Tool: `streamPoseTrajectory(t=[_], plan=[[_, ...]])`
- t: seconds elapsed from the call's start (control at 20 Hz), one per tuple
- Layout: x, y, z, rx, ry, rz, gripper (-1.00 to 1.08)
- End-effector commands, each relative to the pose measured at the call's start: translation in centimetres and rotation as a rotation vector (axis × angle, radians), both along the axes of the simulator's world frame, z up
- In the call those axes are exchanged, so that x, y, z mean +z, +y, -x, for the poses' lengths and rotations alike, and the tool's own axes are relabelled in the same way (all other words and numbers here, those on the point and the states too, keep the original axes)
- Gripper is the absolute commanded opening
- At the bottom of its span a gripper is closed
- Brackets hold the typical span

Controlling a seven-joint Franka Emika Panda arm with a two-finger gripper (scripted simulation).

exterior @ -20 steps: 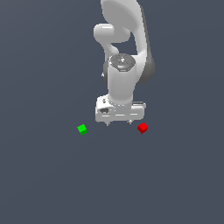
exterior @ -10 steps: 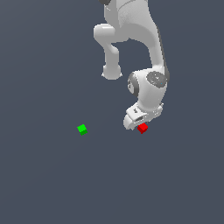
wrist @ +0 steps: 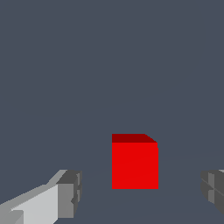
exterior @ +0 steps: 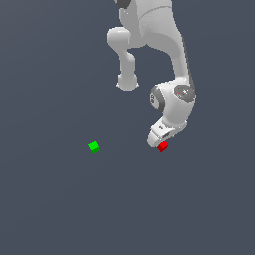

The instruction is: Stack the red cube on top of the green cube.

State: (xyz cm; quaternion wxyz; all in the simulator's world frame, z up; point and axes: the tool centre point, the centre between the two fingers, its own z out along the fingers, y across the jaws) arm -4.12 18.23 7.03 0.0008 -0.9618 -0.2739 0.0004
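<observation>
The red cube (exterior: 163, 147) lies on the grey floor at the exterior view's right. My white gripper (exterior: 158, 143) hangs right over it and hides part of it. In the wrist view the red cube (wrist: 134, 162) sits between my two fingers (wrist: 70, 194), with a gap on each side. The gripper (wrist: 142, 192) is open and touches nothing. The green cube (exterior: 93, 147) lies apart at the exterior view's left, about level with the red one. It does not show in the wrist view.
The flat dark grey floor (exterior: 60, 209) spreads all around both cubes. The white arm (exterior: 149, 30) rises behind the red cube toward the top of the exterior view.
The arm swung from between the two cubes toward the exterior view's right and came down over the red cube. Both cubes stayed where they were.
</observation>
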Motion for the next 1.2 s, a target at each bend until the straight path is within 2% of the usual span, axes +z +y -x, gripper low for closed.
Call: streamPoseTrajectory(t=[0.0, 0.5, 0.75, 0.8, 1.15], plan=[[-0.3, 0.0, 0.0, 0.000, 0.000, 0.000, 1.00], [-4.4, -0.1, 0.1, 0.003, -0.001, 0.001, 1.00], [-5.0, 0.0, 0.1, 0.003, -0.001, 0.001, 1.00], [-5.0, 0.0, 0.1, 0.003, -0.001, 0.001, -1.00], [-5.0, 0.0, 0.1, 0.003, -0.001, 0.001, -1.00]])
